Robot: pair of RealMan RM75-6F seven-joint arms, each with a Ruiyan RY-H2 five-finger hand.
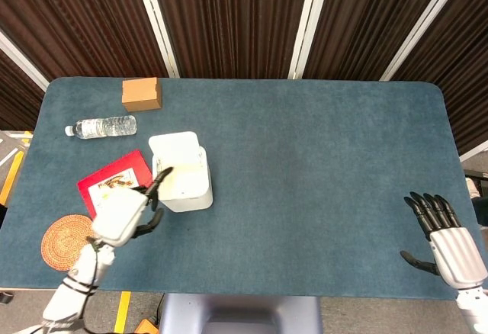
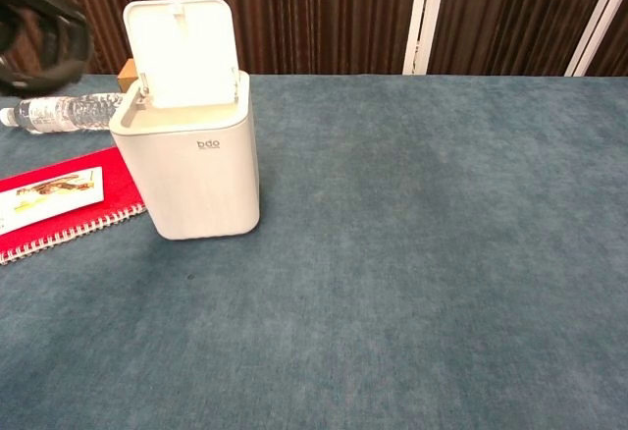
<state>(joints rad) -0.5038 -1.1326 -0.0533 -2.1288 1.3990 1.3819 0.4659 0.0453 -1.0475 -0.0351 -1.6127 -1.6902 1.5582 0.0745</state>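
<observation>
While the left hand (image 1: 122, 216) hovers just near-left of the white bin (image 1: 183, 178), fingers released and grasping nothing, the bin stands left of table centre with its lid (image 2: 181, 39) raised. Right hand (image 1: 456, 250) hovers near-right, fingers spread, empty.

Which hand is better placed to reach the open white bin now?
Probably the left hand: it hovers beside the white bin, whose lid stands open. The right hand hovers open at the table's far right edge.
</observation>
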